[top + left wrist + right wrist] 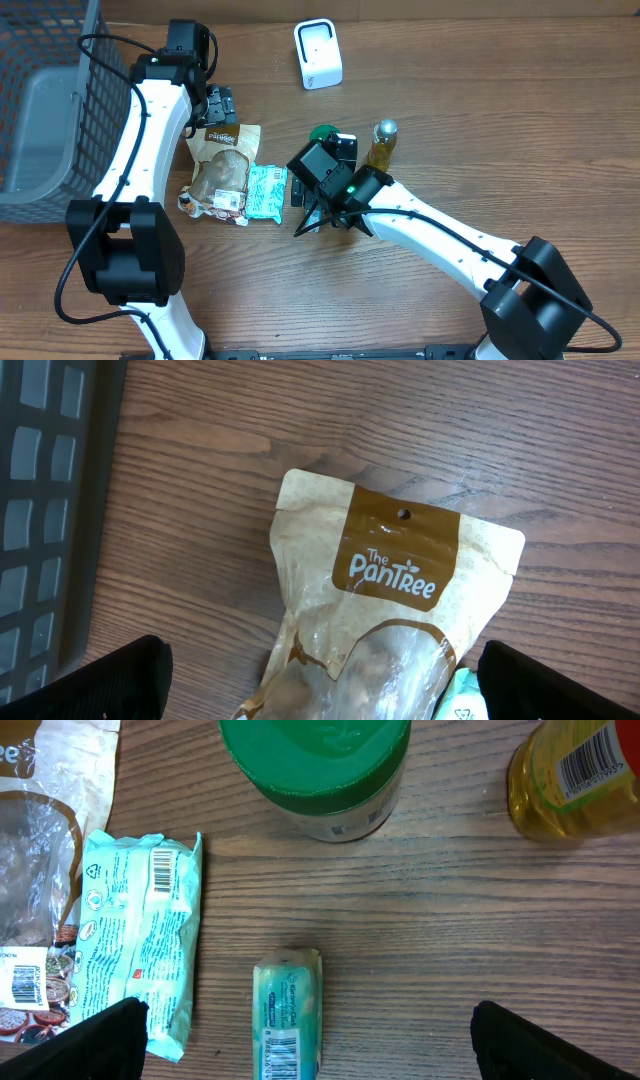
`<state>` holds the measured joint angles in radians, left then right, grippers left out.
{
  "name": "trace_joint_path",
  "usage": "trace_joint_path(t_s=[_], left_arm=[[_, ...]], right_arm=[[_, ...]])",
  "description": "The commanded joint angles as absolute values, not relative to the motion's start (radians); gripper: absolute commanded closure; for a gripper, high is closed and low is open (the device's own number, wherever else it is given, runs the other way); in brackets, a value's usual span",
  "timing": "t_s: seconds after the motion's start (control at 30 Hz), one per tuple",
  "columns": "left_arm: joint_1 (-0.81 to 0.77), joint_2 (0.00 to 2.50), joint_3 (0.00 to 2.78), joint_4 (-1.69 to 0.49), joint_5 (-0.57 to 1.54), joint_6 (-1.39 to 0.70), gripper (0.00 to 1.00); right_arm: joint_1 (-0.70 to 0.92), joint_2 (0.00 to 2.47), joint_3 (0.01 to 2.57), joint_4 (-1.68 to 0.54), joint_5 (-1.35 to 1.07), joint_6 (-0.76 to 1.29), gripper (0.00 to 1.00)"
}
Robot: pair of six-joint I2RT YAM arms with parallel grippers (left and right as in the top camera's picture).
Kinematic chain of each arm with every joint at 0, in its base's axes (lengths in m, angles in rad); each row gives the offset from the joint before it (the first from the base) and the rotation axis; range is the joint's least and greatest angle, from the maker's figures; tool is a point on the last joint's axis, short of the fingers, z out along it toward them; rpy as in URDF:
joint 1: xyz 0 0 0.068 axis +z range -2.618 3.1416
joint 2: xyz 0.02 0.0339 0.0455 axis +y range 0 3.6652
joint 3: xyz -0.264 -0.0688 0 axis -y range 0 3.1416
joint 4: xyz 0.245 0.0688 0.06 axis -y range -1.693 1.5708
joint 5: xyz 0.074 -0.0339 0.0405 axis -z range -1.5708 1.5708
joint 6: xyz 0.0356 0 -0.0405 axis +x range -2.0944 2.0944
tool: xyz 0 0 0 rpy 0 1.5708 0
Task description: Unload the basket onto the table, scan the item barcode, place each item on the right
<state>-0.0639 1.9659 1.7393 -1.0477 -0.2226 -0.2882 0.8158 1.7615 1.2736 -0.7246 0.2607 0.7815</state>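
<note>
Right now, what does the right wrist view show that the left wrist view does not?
Only right wrist: a green-lidded jar, a yellow bottle with a barcode, and a small teal packet with a barcode. Only left wrist: the wire basket and the printed header of the PanTree pouch. Both: that pouch, the larger teal packet beside it, and the wooden table.

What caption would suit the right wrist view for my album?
Green jar, yellow bottle, teal packet and small pack on the wooden table.

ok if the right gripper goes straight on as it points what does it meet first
The right gripper would most likely meet the small teal packet on the table, between its open jaws; depth is unclear.
</note>
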Motion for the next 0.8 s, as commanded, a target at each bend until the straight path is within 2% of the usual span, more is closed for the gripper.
trace_joint_path(t_s=[0.0, 0.77], left_arm=[[-0.068, 1.962, 1.751, -1.046, -0.243, -0.288, 0.00], [-0.068, 1.962, 1.751, -1.046, -0.243, -0.288, 0.00]], right_arm=[[0.816, 1.735, 1.296, -0.720, 0.260, 0.777, 0.00], [0.816, 1.735, 1.296, -0.720, 0.260, 0.777, 0.00]])
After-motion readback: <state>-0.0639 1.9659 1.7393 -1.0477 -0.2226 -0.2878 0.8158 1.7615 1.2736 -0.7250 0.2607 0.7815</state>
